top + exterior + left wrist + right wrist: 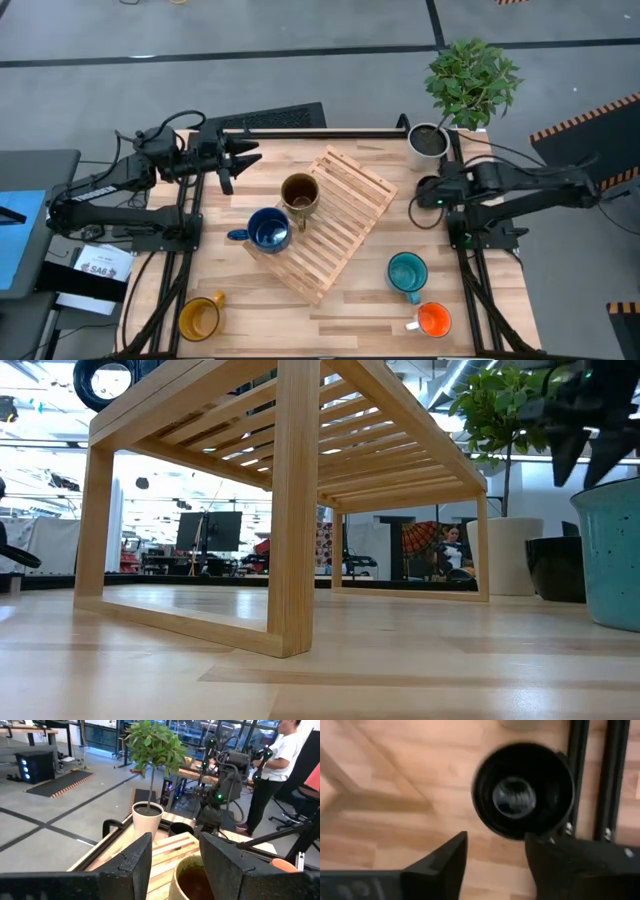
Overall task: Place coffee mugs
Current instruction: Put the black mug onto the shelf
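Note:
The olive-brown mug (pixel 300 193) and the dark blue mug (pixel 268 230) stand on the slatted wooden rack (pixel 345 215). On the table stand the teal mug (pixel 407 272), the orange mug (pixel 433 320) and the yellow mug (pixel 198 318). The black mug (pixel 522 790) stands upright near the white plant pot (pixel 428 145). My right gripper (pixel 495 837) hovers above the black mug, open and pointing down, a little to one side of it. My left gripper (pixel 240 158) is open near the table's far left. It points level toward the olive-brown mug (pixel 192 880).
The potted plant (pixel 470 80) stands at the table's far right corner, close behind the black mug. The rack lies askew across the table's middle. Black frame rails (pixel 607 780) run beside the black mug. A person (pixel 280 765) stands beyond the table's right side.

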